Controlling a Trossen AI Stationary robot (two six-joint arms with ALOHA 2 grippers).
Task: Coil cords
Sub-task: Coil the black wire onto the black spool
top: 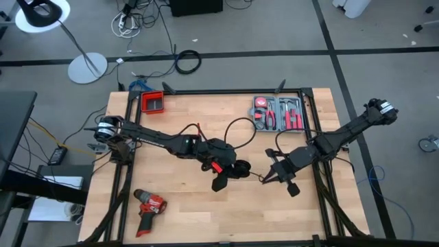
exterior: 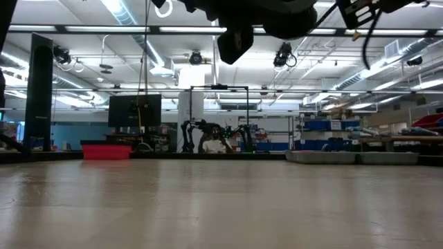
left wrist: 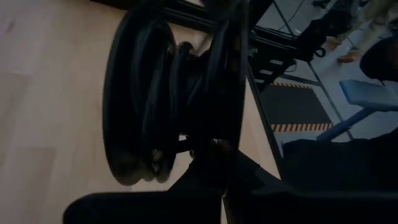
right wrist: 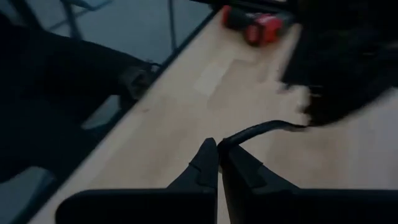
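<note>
Left gripper (top: 221,177): dark, angular fingers closed on the cord (top: 239,169), near the table's middle, raised off the wood.
Cord: thin, black, smooth and rubbery; wound into a tight round bundle (left wrist: 168,106) pinched in the left gripper, with one loose strand running across to the right gripper.
Right gripper (top: 274,173): two tapered matte-black fingers (right wrist: 239,165) pressed together on the cord's free end, which curves out from between them (right wrist: 264,127).
Table (top: 192,216): pale wood planks, smooth, rectangular, framed by black rails.
Red drill (top: 147,206): chunky red and black body, lying flat near the front-left corner.
Red bin (top: 153,103): small, square, at the far-left edge.
Tool case (top: 280,113): open, grey, holding red-handled tools, at the far right.
Room: grey floor with black lines, a white lamp base (top: 87,67), shelving and ceiling lights beyond the table.
</note>
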